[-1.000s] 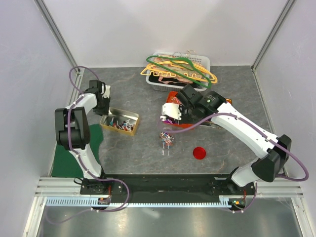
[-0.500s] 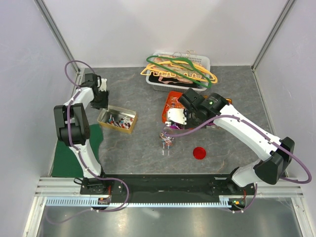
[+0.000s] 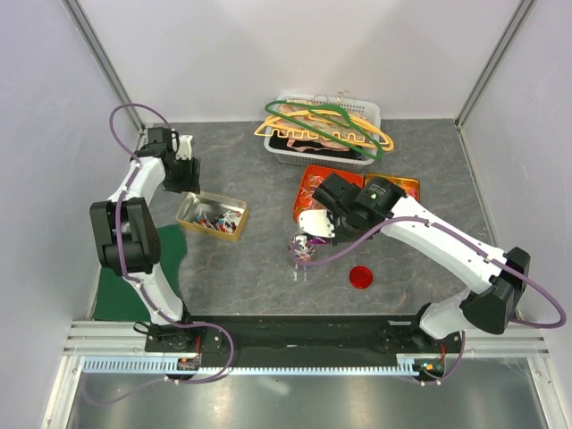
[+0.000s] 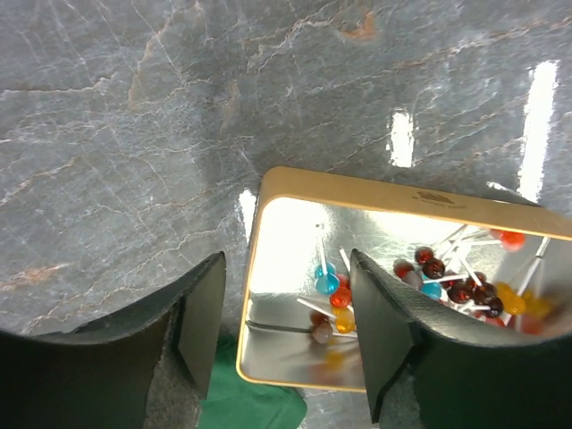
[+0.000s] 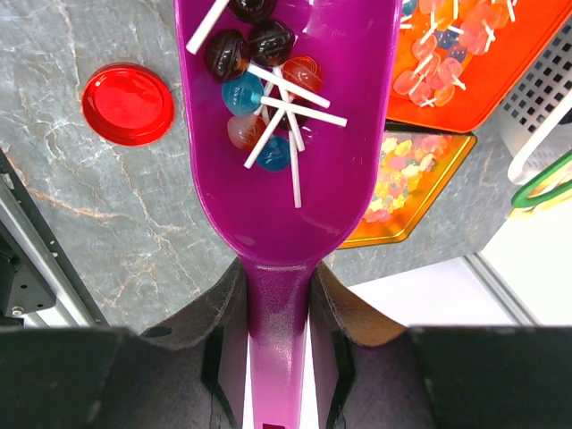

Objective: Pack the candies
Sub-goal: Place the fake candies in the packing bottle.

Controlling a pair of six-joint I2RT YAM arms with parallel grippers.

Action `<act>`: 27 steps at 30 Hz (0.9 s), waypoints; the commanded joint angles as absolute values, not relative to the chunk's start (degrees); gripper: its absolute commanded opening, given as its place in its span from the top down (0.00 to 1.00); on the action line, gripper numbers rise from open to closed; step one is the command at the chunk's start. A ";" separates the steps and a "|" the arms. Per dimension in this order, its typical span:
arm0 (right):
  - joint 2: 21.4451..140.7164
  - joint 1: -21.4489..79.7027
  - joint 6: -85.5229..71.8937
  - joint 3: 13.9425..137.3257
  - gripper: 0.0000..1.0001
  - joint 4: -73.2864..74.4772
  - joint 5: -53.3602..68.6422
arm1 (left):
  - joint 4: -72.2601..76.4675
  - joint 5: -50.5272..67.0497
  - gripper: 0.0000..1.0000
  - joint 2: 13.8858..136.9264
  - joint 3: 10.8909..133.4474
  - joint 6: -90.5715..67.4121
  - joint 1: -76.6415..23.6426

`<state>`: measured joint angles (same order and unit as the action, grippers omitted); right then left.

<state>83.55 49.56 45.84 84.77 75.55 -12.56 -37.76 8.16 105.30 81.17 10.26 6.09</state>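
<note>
Round red, blue and dark candies [image 5: 264,98] on white sticks lie in the bowl of a purple plastic scoop [image 5: 286,206]. The right tool [image 5: 279,304] is clamped on the scoop's handle. In the top view the scoop's front end hangs at a small clear glass jar [image 3: 302,253], which stands on the grey marbled surface [image 3: 241,268] with a few candies inside. A round red lid [image 5: 128,104] lies flat near the jar. More candies fill an orange tray [image 5: 500,80] and a rectangular gold tin [image 4: 375,186]. An amber tray [image 5: 447,161] beside the orange one holds yellow sweets.

The left tool [image 4: 286,304] hangs over the tin's end with its fingers [image 4: 201,322] apart, holding nothing. A white basket [image 3: 371,112] of coloured hangers stands at the far edge.
</note>
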 commanded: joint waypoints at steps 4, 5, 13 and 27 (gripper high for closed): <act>83.58 51.68 44.47 83.41 1.00 76.47 -16.25 | -39.37 11.07 0.29 99.76 82.44 9.93 6.06; 83.58 52.11 44.39 83.15 1.00 76.29 -16.78 | -39.37 11.34 0.24 99.06 82.35 9.93 6.15; 84.81 52.65 45.00 82.79 1.00 76.03 -18.28 | -39.64 12.30 0.17 97.30 81.21 9.84 6.07; 86.04 52.82 45.79 83.14 1.00 74.88 -21.88 | -39.55 13.45 0.16 95.71 79.89 9.49 6.15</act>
